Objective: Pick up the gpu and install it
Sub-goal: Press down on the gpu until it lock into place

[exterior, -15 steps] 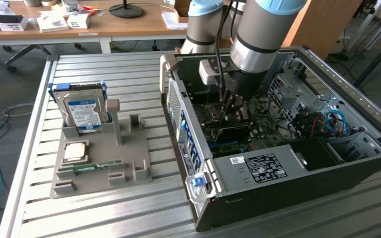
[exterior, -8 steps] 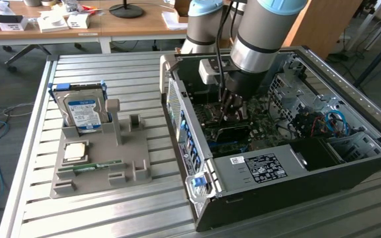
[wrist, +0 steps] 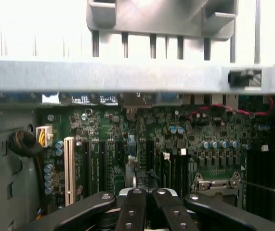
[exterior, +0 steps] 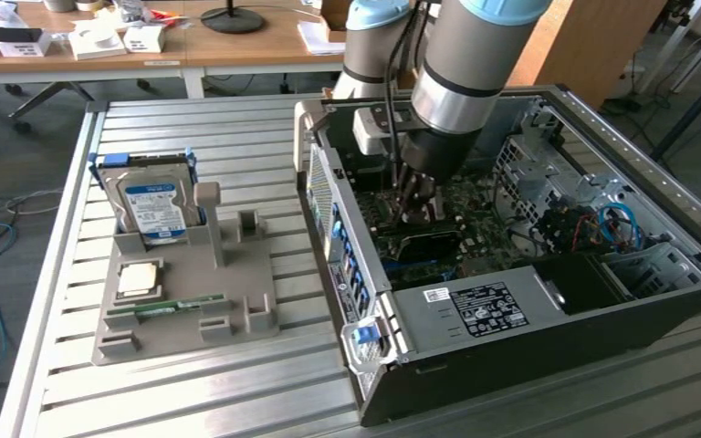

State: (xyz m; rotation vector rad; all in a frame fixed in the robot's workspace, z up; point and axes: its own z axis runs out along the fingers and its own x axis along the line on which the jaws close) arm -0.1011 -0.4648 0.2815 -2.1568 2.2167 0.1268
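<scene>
The arm reaches down into the open computer case (exterior: pixel 643 274). My gripper (exterior: pixel 420 208) hangs just above the green motherboard (exterior: pixel 478 228). In the wrist view the gripper (wrist: pixel 144 193) is shut, its dark fingers (wrist: pixel 127 204) pressed together. A thin card, the gpu (wrist: pixel 131 166), is down in the case below the gripper. I cannot tell whether its lower edge touches a slot. The fingertips are over the dark slots, beside a white slot (wrist: pixel 69 168).
A grey parts holder (exterior: pixel 180 342) lies on the slatted table at the exterior view's left, carrying a silver hard drive (exterior: pixel 153 205), a processor chip (exterior: pixel 140 278) and a green memory stick (exterior: pixel 180 304). The case's metal wall (wrist: pixel 127 77) and cables (exterior: pixel 612 228) crowd the gripper.
</scene>
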